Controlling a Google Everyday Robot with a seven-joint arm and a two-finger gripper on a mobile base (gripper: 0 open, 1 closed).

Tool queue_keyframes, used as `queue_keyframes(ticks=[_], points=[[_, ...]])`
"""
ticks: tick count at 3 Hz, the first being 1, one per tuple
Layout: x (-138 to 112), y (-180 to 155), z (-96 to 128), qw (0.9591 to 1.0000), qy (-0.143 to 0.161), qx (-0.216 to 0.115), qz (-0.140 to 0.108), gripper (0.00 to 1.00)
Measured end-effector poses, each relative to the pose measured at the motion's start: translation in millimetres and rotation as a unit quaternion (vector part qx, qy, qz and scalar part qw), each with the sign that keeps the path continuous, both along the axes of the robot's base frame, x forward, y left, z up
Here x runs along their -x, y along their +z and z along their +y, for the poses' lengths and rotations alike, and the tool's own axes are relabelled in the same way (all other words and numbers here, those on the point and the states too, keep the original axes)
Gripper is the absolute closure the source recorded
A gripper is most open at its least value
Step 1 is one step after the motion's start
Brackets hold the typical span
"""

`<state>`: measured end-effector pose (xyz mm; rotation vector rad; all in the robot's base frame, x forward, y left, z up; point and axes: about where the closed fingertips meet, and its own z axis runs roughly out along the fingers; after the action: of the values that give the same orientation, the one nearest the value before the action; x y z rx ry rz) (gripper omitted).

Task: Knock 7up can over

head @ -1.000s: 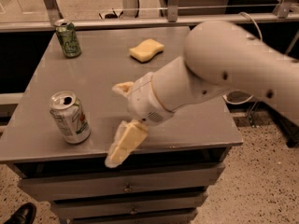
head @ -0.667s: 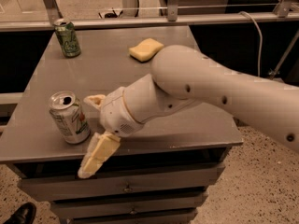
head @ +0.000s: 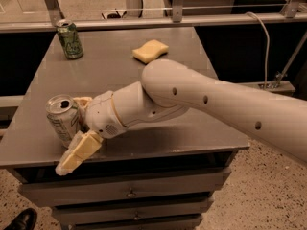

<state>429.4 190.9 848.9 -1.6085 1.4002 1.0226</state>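
End effector [head: 76, 130] shifted left, touching 7up can [head: 61, 120].

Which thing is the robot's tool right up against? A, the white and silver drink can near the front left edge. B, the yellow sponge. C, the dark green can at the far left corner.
A: the open tool sits against the white and silver drink can; the dark green can and yellow sponge lie far back on the grey table.

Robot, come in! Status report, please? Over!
Gripper open at table front left, fingers beside the 7up can. Can standing, not yet over. Green can and sponge far back, out of the way.
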Motion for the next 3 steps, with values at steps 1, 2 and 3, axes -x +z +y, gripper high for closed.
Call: queue_keyframes(ticks=[1, 2, 3], points=[[-9.1, -1.5, 6.0, 0.9994, -0.01, -0.028, 0.018, 0.0], [-18.7, 2.6, 8.5, 0.9978, -0.024, -0.052, 0.033, 0.18], [-29.7, 13.1, 4.7, 0.9965, -0.037, -0.067, 0.034, 0.41]])
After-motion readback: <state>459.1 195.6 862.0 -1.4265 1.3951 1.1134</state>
